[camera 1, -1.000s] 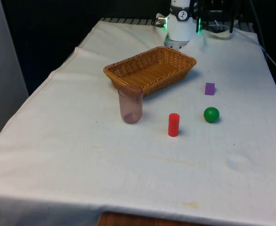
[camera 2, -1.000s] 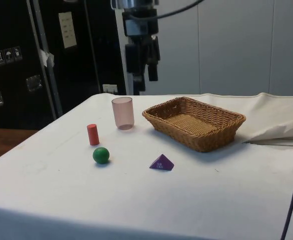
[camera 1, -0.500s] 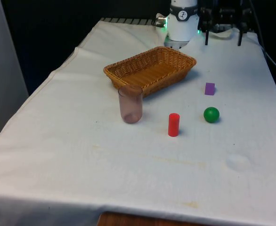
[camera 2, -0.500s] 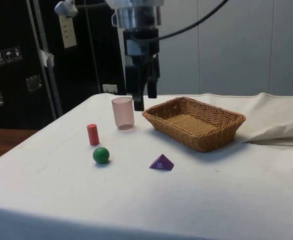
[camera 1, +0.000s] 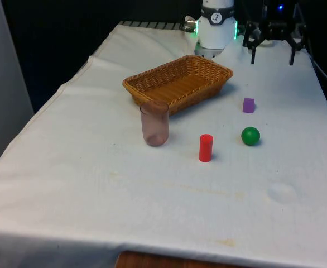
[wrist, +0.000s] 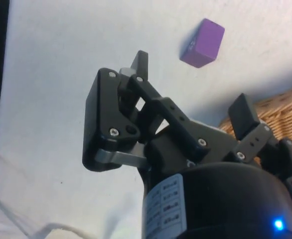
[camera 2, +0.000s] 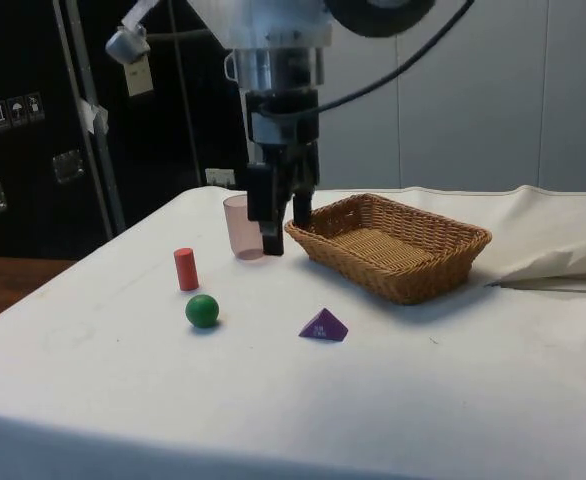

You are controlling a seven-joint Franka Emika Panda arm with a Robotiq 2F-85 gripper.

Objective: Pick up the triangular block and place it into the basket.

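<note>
Triangular block (camera 1: 248, 105), purple, is seen lying free on the white cloth (camera 1: 96, 184), well apart from the gripper and near the basket's end on the front view's right; in the side view it sits with a flat face down and its apex up, so a grasp across its sloping sides is judged likely to need care.

Nearest the front camera, a translucent pink cup (camera 1: 154, 123), a red cylinder (camera 1: 206, 148) and a green ball (camera 1: 250, 135) are set; the ball lies just in front of the block, yet none of them is judged to bar a descent from above.

Farther back, the wicker basket (camera 1: 147, 78) is placed, open-topped and holding nothing.

Beyond it, the gripper (camera 1: 271, 53) is held above the table's far end, its fingers spread wide and holding nothing, presumably ready for the approach.
</note>
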